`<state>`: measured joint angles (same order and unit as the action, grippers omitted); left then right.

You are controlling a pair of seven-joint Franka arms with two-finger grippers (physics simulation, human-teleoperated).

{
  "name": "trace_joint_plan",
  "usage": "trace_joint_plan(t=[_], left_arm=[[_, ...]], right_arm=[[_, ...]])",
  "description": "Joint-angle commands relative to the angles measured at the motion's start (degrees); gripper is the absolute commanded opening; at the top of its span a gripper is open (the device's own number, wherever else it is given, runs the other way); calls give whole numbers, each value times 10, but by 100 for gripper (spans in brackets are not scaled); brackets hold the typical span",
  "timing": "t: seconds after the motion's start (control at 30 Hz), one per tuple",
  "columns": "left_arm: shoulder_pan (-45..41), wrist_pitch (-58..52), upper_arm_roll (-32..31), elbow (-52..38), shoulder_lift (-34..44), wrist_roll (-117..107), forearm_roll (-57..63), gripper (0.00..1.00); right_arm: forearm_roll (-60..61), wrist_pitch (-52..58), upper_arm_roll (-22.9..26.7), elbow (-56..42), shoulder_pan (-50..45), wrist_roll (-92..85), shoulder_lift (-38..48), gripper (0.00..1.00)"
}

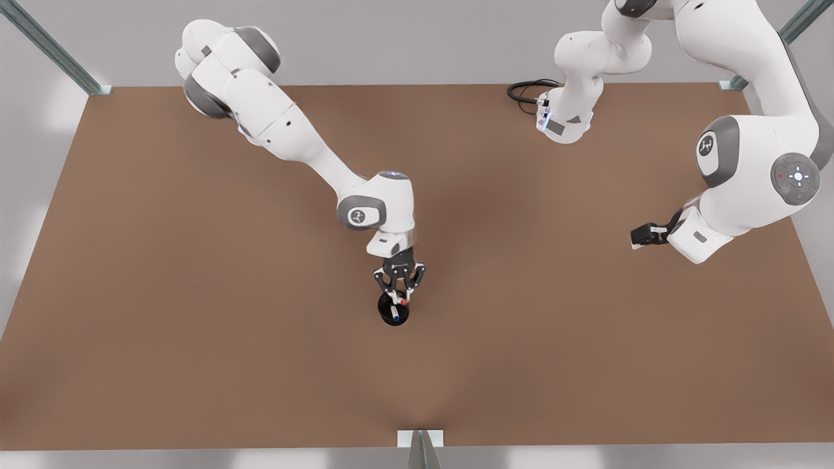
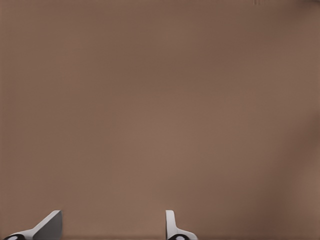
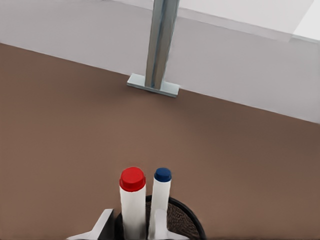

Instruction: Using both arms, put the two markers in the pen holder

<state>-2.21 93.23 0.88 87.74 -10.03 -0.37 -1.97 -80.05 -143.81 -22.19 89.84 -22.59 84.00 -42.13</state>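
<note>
Nearest the table's (image 1: 195, 365) near edge, roughly mid-width, well in from the metal post (image 1: 421, 449) bolted there:

1. Pen holder (image 1: 394, 311) — black round cup, upright on table. Both markers stand inside it, side by side.

2. Red marker (image 3: 133, 200) — white barrel, long axis approx. vertical, red cap end up, clear of the rim. Sits between the right gripper's fingers per right wrist view.

3. Blue marker (image 3: 161, 192) — same build, long axis approx. vertical, blue cap up, just beside the red one; whether they touch: cannot tell.

4. Right gripper (image 1: 399, 286) — directly above holder, pointing down; jaws narrowly parted around the red barrel, with a gap on each side of it. Step in hand, by judgement: release of red marker. To do well: part jaws fully, lift straight up along barrel axis, no sideways drag, else holder may tip or the blue marker get knocked.

5. Left gripper (image 1: 642, 236) — farther off, toward table's edge on the front view's right, raised, waiting. Jaws spread, nothing between them; bare table beneath per left wrist view.

6. Black cable coil (image 1: 528, 91) — at far edge, idle.
</note>
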Motion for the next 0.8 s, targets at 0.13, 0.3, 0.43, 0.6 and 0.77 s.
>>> trace_joint_plan(t=[0.13,0.3,0.43,0.6,0.77], left_arm=[[-6,5,-1,-9,2,4,1,100],[-17,4,-4,-35,-15,35,3,100],[-22,-2,-4,-44,-28,33,0,100],[-21,-3,-4,-47,-29,33,2,100],[-22,-3,-4,-47,-29,33,2,100]], right_arm=[[170,143,-181,-25,126,11,17,100],[287,428,-456,-113,314,-278,17,100],[647,448,-104,-142,196,-533,234,100],[770,467,111,19,258,-877,341,100],[793,477,158,-77,245,-929,271,100]])
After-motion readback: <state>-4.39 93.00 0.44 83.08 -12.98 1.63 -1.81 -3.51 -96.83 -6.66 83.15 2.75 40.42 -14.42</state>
